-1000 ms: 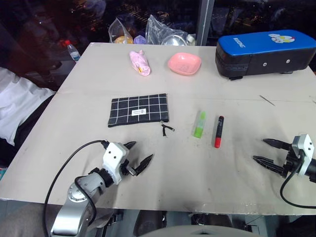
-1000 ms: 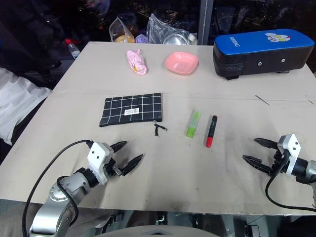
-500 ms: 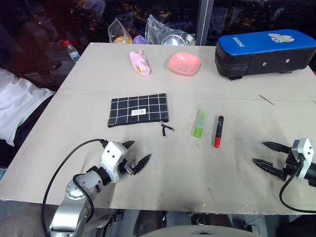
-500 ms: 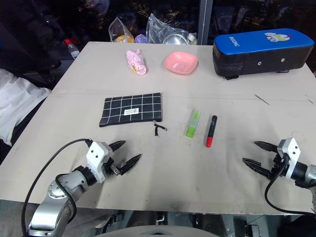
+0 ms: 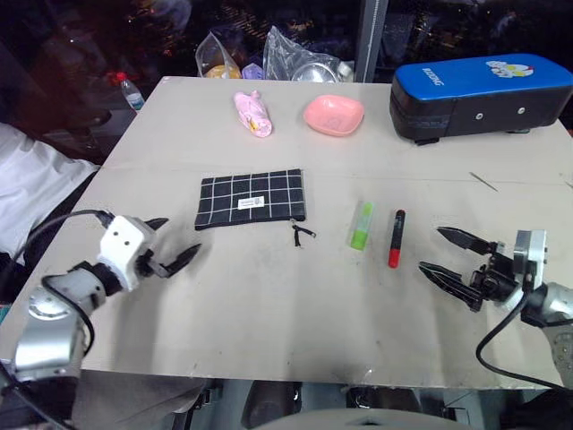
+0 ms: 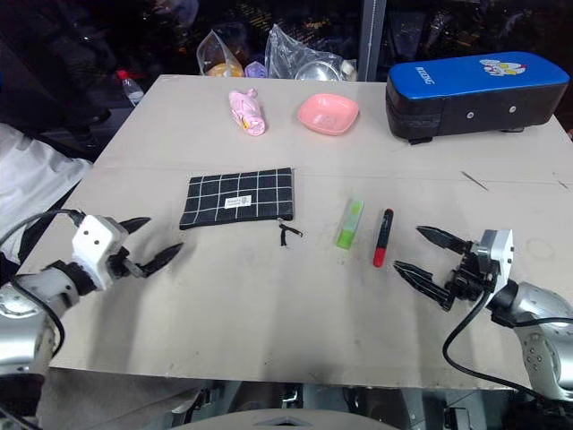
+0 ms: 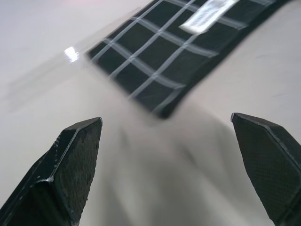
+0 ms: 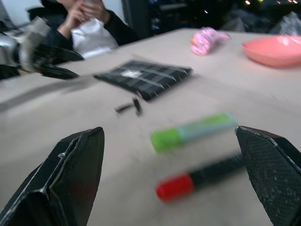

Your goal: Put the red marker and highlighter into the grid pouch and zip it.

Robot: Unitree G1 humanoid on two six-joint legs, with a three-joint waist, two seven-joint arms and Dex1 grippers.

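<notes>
Head cameras, looking down over a pale table [image 5: 269,313]: nothing of the task is done yet. The grid pouch [image 5: 252,198] lies flat and appears zipped shut, its black pull cord [image 5: 303,234] trailing off one corner. The left claw [image 5: 172,244] hovers with both fingers spread and nothing between them; the pouch sits just ahead of it, toward the table's middle. The right claw [image 5: 448,256] is likewise spread and empty, pointing toward the red marker [image 5: 395,238], which lies just beyond its tips, with the highlighter [image 5: 361,224] right beside the marker on its far side. Both pens lie apart from the pouch. Left wrist camera: the two black fingers [image 7: 61,174] stand wide, and a corner of the pouch [image 7: 160,56] lies on the table ahead of them, untouched. Right wrist camera: the fingers [image 8: 66,179] stand wide around open air; the red marker [image 8: 197,179] lies nearest, the highlighter [image 8: 190,131] just past it, then the cord and pouch [image 8: 146,75] farther on, with the other claw [image 8: 51,61] beyond. A person [image 8: 94,23] sits past the table edge. Judged from this, everything remains: opening the pouch, loading both pens, and zipping.
</notes>
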